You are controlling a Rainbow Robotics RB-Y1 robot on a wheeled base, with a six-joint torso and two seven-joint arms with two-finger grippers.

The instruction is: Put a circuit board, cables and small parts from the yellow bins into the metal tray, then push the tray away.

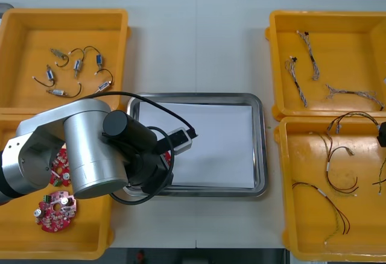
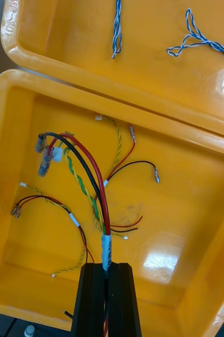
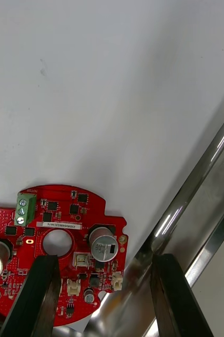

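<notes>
1. Red and round, a circuit board [image 3: 91, 210] lies flat on the white lining of the shiny metal tray [image 1: 260, 149], in its near-left corner, just inside the rim.
2. Above that corner, the left arm's jaws stand wide apart and grip nothing. One black finger [image 3: 33, 295] overlaps the board's edge, and the other is over the tray's rim.
3. Being a disc, the board has no long axis. Its green terminal block sits on the side away from the rim and its silver capacitor on the side nearer it.
4. At the tabletop's [image 1: 199, 41] right edge, the right arm's jaws are closed on the white-taped neck of a bundle of red, black and green-and-yellow cables [image 2: 99, 184]. They hold it over the near right yellow plastic bin [image 2: 17, 158].
5. The bundle's long axis runs straight out from the fingertips, and its plug ends are at the far end. Whether those ends touch the bin floor cannot be told.
6. The tray lies to the robot's left of this bin, across a narrow strip of tabletop, so the right arm is the nearer one for the cables.
7. The carry probably needs enough height for the trailing plugs to clear the bin wall and the tray rim. The loose red-and-yellow cables [image 2: 49, 202] beside the bundle could snag.
</notes>
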